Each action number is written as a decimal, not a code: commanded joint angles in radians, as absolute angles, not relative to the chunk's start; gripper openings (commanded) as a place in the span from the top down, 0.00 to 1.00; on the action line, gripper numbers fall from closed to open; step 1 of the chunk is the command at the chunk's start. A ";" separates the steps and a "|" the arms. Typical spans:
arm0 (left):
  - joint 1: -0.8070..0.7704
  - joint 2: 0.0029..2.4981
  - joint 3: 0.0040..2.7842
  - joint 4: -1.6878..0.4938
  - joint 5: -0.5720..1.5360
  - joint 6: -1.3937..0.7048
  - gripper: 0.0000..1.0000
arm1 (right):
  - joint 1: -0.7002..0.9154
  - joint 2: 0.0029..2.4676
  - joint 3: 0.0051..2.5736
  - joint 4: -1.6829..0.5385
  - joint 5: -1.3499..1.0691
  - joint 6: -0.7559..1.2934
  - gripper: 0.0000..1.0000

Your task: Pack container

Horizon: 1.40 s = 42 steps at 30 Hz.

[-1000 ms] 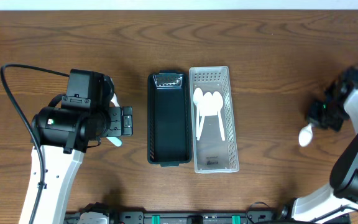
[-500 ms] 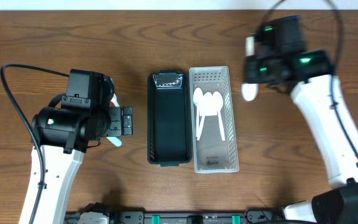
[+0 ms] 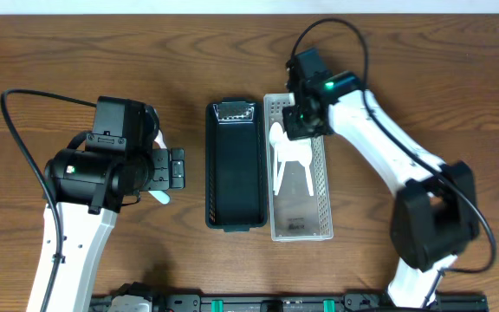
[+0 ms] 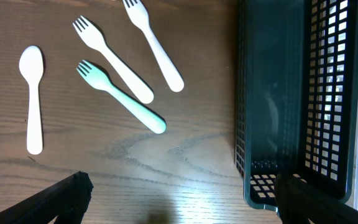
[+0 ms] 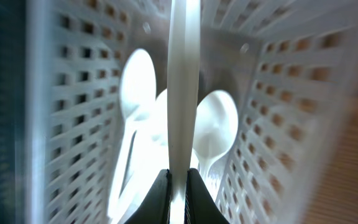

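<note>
From overhead, the right gripper (image 3: 302, 121) covers only part of the white spoon it carries. The left gripper (image 3: 177, 168) hides most of the cutlery under it, with only the ends of a teal fork (image 3: 161, 198) and a white fork poking out beside it. The right gripper sits over the far end of the white basket (image 3: 327, 204), above the spoons (image 3: 291, 154) lying inside. The black basket (image 3: 210, 186) stands against the white one, between it and the left gripper, on a brown wood table (image 3: 76, 52)

In the left wrist view the left fingers (image 4: 61, 199) are cut off at the bottom corners. They are spread wide with nothing between them. Ahead of them on the wood lie two white forks (image 4: 112, 59), the teal fork and a loose spoon (image 4: 33, 99); the black basket is off to the right

The right wrist view is close and blurred. The right fingers (image 5: 159, 193) are pinched tight on the thin handle of a white spoon (image 5: 183, 93), seen edge-on inside the white basket; its bowl cannot be made out
</note>
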State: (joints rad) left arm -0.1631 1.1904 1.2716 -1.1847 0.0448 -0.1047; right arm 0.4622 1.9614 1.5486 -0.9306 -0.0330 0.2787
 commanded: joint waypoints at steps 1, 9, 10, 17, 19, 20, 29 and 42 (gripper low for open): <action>-0.162 1.195 1.266 -1.188 0.033 -0.109 0.04 | 0.490 1.983 1.550 -0.931 -0.020 0.295 0.97; -0.162 1.195 1.266 -1.188 0.033 -0.109 0.04 | 0.490 1.942 1.567 -0.910 -0.012 0.273 0.54; -0.162 1.195 1.266 -1.188 0.033 -0.109 0.04 | 0.488 1.934 1.575 -0.915 -0.010 0.267 0.54; -0.162 1.194 1.266 -1.215 0.033 -0.114 0.04 | 0.425 1.782 1.723 -0.998 0.099 0.253 0.48; -0.162 1.194 1.267 -1.217 0.033 -0.151 0.04 | 0.392 1.724 1.743 -1.020 0.121 0.253 0.41; -0.162 1.194 1.271 -1.214 0.033 -0.172 0.04 | 0.370 1.694 1.746 -1.033 0.128 0.253 0.38; -0.108 1.374 1.518 -1.165 0.021 -0.377 0.04 | 0.157 1.565 1.747 -1.222 0.122 0.253 0.25; 0.044 1.906 1.660 -1.071 0.070 -0.420 0.04 | 0.132 1.571 1.695 -1.295 0.123 0.220 0.24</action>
State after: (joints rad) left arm 0.0311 1.8336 1.6558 -1.0695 0.0452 -0.4049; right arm 0.1383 1.5635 1.7058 -1.2911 0.1135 0.2337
